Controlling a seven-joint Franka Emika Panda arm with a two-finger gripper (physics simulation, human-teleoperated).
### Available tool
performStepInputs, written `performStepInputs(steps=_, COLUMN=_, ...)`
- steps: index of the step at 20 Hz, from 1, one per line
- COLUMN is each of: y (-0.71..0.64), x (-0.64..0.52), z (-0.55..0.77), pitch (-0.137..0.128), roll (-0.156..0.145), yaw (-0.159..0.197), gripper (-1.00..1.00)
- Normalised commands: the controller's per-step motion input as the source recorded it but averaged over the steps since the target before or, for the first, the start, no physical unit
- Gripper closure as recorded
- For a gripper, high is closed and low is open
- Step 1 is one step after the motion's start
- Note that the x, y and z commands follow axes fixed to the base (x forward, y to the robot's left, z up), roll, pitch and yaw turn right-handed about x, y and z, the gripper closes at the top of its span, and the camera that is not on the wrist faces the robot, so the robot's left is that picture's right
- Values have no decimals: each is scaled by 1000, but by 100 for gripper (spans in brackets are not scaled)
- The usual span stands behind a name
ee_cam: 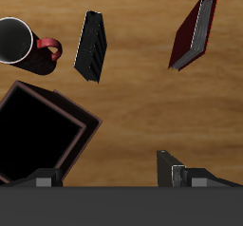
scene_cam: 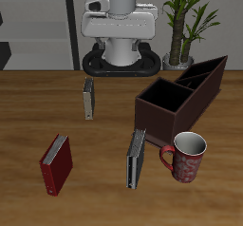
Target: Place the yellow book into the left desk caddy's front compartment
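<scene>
Fingers (ee_cam: 43, 180) spread apart, we note, gripping nothing; yellow book (scene_cam: 88, 99) stands on tabletop (scene_cam: 104, 187), apart from caddy (scene_cam: 157, 118).

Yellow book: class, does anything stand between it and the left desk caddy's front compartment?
Nothing visible does. Only bare table separates the yellow book from the front compartment. The greyer book and the red mug stand nearer the table's front edge, off that path.

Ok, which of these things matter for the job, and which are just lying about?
For the job: yellow book; caddy; front compartment.
Lying about: red book; dark slim book; mug; plant.
</scene>
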Motion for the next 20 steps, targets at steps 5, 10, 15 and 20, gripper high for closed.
performStepInputs(steps=5, y=-94, x=-197, z=0, pitch=-23, roll=7, yaw=4, gripper=-100)
performStepInputs(steps=10, y=-115, x=-361, z=-43, pitch=-26, roll=17, yaw=3, gripper=-100)
performStepInputs(steps=15, y=-87, x=-239, z=6, pitch=-31, roll=1, yaw=-13, gripper=-100)
performStepInputs(steps=20, y=-141, x=-220, z=21, pitch=-33, roll=-2, yaw=-11, gripper=-100)
